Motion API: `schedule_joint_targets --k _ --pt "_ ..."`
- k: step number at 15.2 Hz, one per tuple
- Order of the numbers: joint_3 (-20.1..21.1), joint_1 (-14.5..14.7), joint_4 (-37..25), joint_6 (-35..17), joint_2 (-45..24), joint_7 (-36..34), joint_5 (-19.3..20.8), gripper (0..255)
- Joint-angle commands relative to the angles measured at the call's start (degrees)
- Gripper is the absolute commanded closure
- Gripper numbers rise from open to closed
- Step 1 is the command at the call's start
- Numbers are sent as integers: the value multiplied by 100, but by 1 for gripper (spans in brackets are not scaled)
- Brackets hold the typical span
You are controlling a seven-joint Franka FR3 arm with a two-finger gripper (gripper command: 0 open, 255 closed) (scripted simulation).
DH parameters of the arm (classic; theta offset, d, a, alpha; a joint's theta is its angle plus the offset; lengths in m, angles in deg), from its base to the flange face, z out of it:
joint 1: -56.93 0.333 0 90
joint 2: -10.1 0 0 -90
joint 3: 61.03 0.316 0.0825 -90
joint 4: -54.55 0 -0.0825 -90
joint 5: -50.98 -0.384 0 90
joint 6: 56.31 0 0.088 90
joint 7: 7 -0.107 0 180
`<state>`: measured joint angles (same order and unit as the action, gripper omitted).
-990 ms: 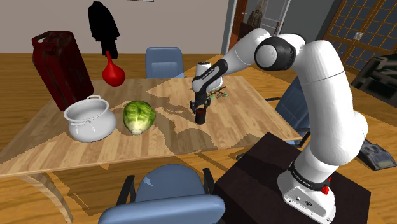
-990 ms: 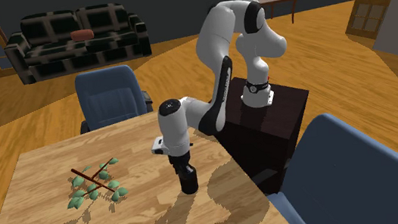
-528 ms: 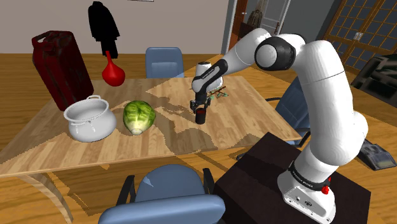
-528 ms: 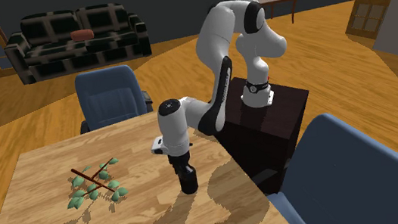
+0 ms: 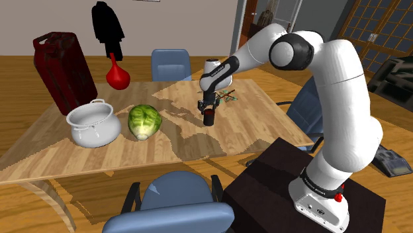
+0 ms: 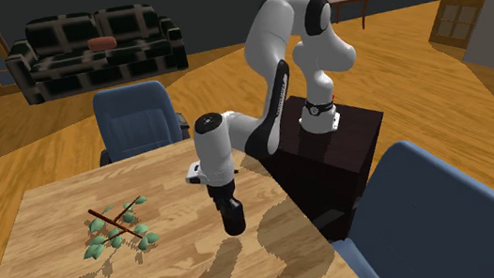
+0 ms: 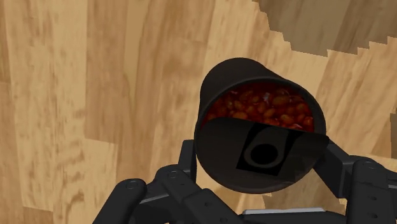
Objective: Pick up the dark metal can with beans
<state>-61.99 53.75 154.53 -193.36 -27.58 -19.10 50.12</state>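
The dark can (image 5: 208,119) hangs a little above the wooden table (image 5: 165,142), near the middle of it. My gripper (image 5: 208,113) points straight down and is shut on the can. The second exterior view has the can (image 6: 234,220) under the gripper (image 6: 232,210), with its shadow on the wood below. Seen from the wrist, the can (image 7: 254,111) is open, full of red-brown beans, with its lid bent up. Black fingers (image 7: 188,160) clasp its sides.
A green cabbage (image 5: 144,121), a white pot (image 5: 94,124), a red vase (image 5: 118,73) and a dark red canister (image 5: 65,71) stand toward the shoulder view's left. A leafy twig (image 6: 115,230) lies beyond the can. Blue chairs (image 5: 171,64) ring the table.
The arm has risen and carried the can up off the table; a gap and a shadow now show under it.
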Motion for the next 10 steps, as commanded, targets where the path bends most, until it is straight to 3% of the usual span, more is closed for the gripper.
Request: schedule_joint_targets --k 1,10 --pt "-2 0 41 93 135 1 3 255" --pt "-8 5 38 468 509 -4 11 255"
